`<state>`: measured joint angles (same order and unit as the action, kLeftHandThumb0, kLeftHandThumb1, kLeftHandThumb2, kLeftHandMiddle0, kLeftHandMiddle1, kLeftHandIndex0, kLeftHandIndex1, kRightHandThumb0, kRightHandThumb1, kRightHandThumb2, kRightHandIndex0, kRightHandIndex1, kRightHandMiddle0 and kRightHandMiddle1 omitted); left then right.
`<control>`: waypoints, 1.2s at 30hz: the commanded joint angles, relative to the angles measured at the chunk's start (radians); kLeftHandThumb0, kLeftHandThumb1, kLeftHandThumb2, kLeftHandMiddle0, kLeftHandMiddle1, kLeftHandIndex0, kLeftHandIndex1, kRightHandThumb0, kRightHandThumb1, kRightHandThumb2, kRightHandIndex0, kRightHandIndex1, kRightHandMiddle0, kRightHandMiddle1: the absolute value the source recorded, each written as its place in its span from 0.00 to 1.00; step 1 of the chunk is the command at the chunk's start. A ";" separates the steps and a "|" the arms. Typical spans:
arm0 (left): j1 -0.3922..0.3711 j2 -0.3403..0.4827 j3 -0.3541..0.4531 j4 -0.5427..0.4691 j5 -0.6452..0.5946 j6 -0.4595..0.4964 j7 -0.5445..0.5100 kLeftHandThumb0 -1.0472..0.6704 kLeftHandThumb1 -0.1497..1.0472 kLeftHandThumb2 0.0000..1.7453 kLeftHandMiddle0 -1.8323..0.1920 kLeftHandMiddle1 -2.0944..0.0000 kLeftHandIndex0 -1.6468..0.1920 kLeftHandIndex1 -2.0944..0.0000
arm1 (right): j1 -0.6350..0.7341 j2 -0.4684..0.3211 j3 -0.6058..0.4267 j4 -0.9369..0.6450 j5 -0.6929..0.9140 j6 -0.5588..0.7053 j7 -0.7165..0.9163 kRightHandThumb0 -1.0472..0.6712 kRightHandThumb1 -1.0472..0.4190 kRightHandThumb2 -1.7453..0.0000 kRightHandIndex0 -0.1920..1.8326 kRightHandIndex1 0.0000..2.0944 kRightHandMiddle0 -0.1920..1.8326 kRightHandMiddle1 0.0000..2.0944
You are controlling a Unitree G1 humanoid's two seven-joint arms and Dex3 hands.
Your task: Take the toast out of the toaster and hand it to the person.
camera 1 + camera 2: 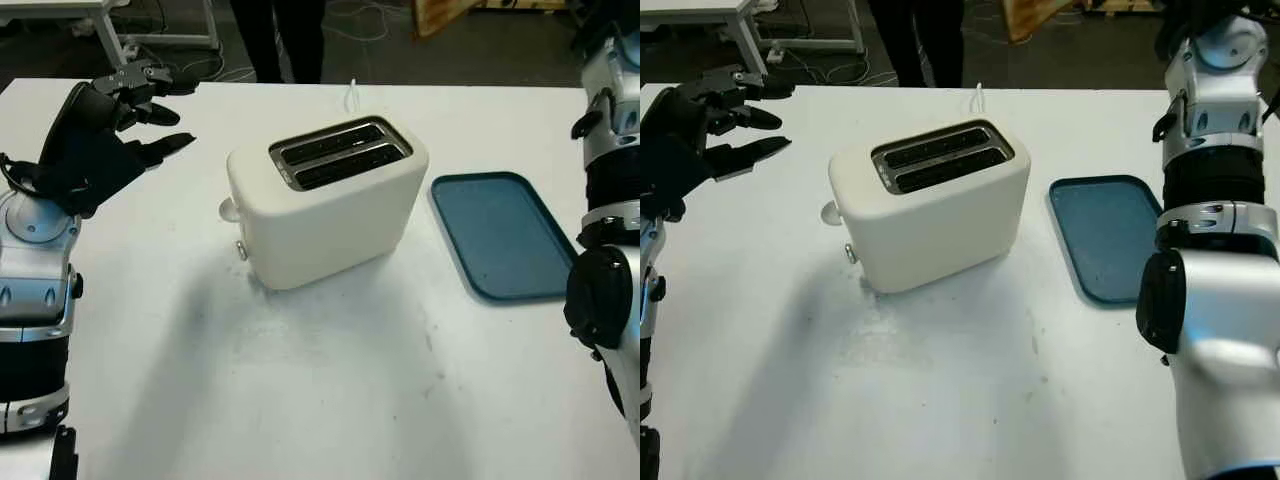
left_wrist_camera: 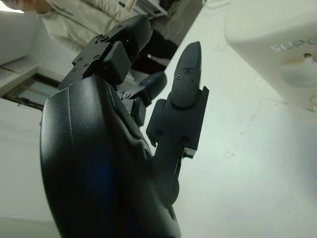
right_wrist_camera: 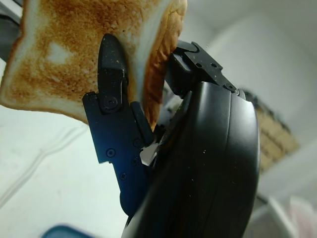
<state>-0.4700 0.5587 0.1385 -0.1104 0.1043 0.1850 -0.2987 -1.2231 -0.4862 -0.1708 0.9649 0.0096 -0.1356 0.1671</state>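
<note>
While right hand [image 3: 129, 114] pinches the toast [image 3: 74, 49], light and crumbly, left hand [image 1: 95, 130] hovers open over the worktop [image 1: 330, 380].

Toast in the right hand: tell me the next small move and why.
Probably extend the right hand a little farther over the table's far edge toward the person standing there. It already grips the toast raised high, the toaster slots look empty, and the left hand hovers open.

one toaster [image 1: 325, 200], one blue tray [image 1: 505, 235], one toast slice [image 3: 84, 49], two robot hands.
</note>
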 commanded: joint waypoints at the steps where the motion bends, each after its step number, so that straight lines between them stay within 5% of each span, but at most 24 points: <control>1: 0.002 0.001 0.001 -0.002 -0.002 -0.011 0.002 0.45 0.89 0.06 0.72 0.58 0.63 0.78 | -0.031 0.010 -0.003 0.076 -0.016 -0.026 -0.065 0.42 0.09 0.76 0.61 0.83 0.48 0.83; 13: 0.003 0.001 0.000 -0.005 -0.001 -0.004 0.003 0.45 0.89 0.06 0.73 0.58 0.63 0.78 | 0.012 0.074 0.081 0.312 -0.146 -0.057 -0.302 0.48 0.09 0.77 0.45 0.83 0.29 0.83; 14: 0.003 0.003 -0.001 -0.006 0.003 -0.005 0.004 0.45 0.89 0.06 0.72 0.58 0.63 0.78 | 0.018 0.078 0.077 0.316 -0.141 -0.062 -0.295 0.48 0.09 0.76 0.44 0.83 0.27 0.75; 18: 0.005 -0.005 0.006 -0.008 -0.007 0.001 0.007 0.45 0.89 0.05 0.72 0.58 0.63 0.78 | 0.037 0.098 0.068 0.333 -0.134 -0.043 -0.313 0.51 0.09 0.75 0.45 0.83 0.28 0.82; 33: 0.011 -0.006 0.007 -0.008 -0.017 -0.007 0.009 0.49 0.89 0.06 0.73 0.57 0.63 0.78 | 0.088 0.133 0.028 0.362 -0.118 0.013 -0.332 0.53 0.09 0.74 0.41 0.83 0.22 0.83; 36: 0.012 -0.008 0.009 -0.005 -0.020 -0.011 0.011 0.50 0.88 0.06 0.73 0.57 0.63 0.78 | 0.095 0.131 0.032 0.365 -0.126 0.020 -0.333 0.48 0.09 0.76 0.47 0.83 0.29 0.83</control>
<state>-0.4696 0.5576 0.1398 -0.1106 0.0878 0.1851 -0.2950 -1.1404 -0.3567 -0.1323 1.3217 -0.1213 -0.1325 -0.1633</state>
